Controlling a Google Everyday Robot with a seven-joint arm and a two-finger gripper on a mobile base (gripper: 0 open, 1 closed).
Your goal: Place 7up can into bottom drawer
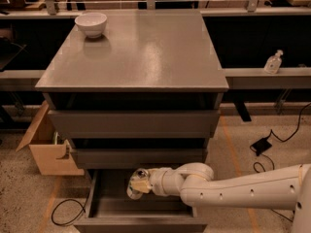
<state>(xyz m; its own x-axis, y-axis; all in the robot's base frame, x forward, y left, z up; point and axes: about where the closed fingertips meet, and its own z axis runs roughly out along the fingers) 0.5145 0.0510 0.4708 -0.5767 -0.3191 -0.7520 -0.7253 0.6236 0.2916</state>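
The bottom drawer (141, 208) of the grey cabinet stands pulled open, its dark inside showing. My gripper (138, 184) reaches in from the right, at the end of the white arm (233, 188), and sits over the drawer's middle. It is shut on the 7up can (135, 183), a small silvery can with greenish print, held tilted with its top toward the upper right. The can hangs low inside the drawer, close to its floor; I cannot tell whether it touches.
A white bowl (91, 24) stands at the back left of the cabinet top (141, 52). Two shut grey drawers (133, 123) are above the open one. A cardboard box (46, 147) stands left of the cabinet. A cable (63, 212) lies on the floor at left.
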